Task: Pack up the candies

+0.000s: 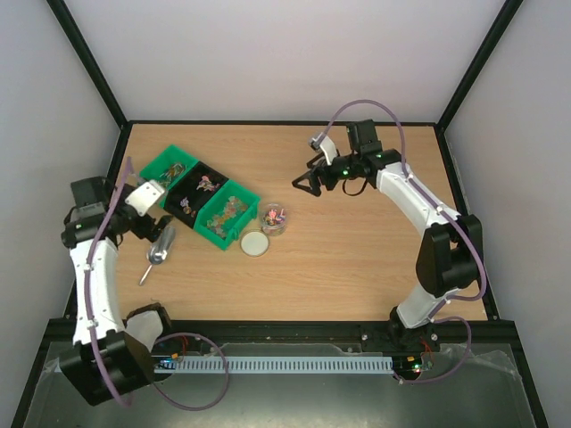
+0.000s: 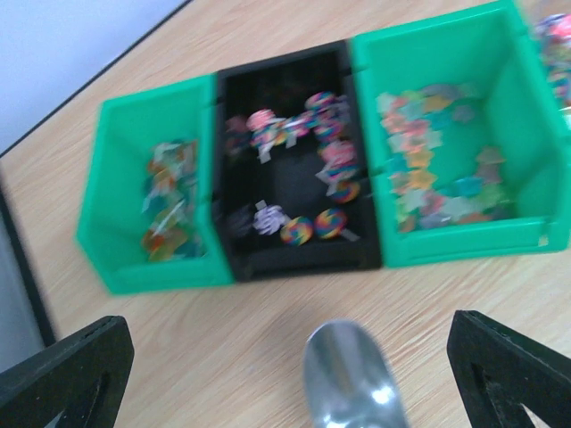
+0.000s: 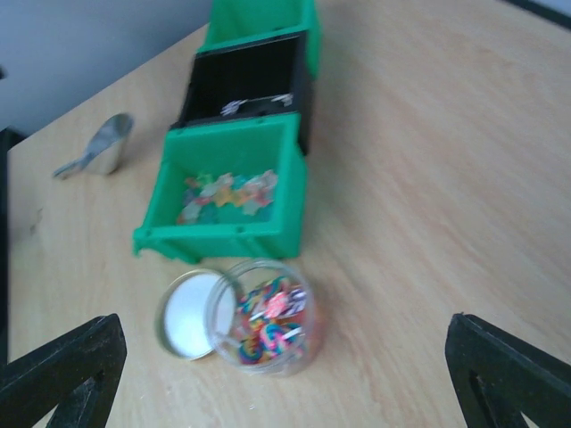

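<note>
From above, three bins sit in a diagonal row in the back-left part of the worktop (image 1: pixel 375 259): a back green bin (image 2: pixel 161 278), a black bin (image 2: pixel 303 260) and a front green bin (image 2: pixel 464 241), side by side and touching. The candies (image 2: pixel 308 178) lie in all three, and more fill the clear jar (image 3: pixel 268 321), which stands upright just off the front green bin's end, toward the middle of the worktop. The round lid (image 3: pixel 187 312) lies flat just beside the jar. The overhead view shows a sliver of wood between them, while in the right wrist view they overlap, so contact cannot be told there. The left wrist view shows the sweets inside each bin, though blurred: pale orange ones in the back green bin, swirled round ones in the black, a mixed pastel scatter in the front green. It also shows the left gripper (image 2: pixel 285 339) with its fingers spread wide, and the metal scoop (image 2: pixel 352 383) lying on the wood between them, touching neither. The overhead view shows the scoop's handle, which points toward the near-left edge. The right gripper (image 1: pixel 303 185) hangs above the worktop's middle, well apart from the jar, fingers spread and holding nothing; its own camera looks down on the open jar, the lid and the row of bins beyond.
</note>
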`<state>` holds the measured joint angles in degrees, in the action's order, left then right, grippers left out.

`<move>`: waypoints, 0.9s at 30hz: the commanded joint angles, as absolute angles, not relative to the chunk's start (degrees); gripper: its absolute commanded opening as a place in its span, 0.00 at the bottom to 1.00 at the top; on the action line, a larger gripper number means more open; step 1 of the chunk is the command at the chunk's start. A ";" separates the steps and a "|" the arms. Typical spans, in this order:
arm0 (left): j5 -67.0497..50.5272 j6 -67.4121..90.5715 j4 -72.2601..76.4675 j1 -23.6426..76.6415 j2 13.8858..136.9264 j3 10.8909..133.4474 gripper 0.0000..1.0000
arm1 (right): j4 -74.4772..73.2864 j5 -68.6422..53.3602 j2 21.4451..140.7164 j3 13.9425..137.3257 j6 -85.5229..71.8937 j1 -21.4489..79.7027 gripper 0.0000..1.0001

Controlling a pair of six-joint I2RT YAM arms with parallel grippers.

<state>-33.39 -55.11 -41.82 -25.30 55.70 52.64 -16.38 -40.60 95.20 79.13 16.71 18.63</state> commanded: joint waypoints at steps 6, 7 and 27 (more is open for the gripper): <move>-29.44 -45.48 -38.16 -6.36 57.89 49.76 1.00 | -33.05 -45.57 94.51 73.18 41.29 27.58 0.99; -28.70 -43.98 -37.18 -4.07 58.10 49.14 1.00 | -32.17 -44.63 94.26 71.80 41.58 28.66 1.00; -2.54 -30.15 -14.46 23.59 73.90 44.06 0.99 | -6.66 -31.73 94.59 55.00 43.10 42.16 0.66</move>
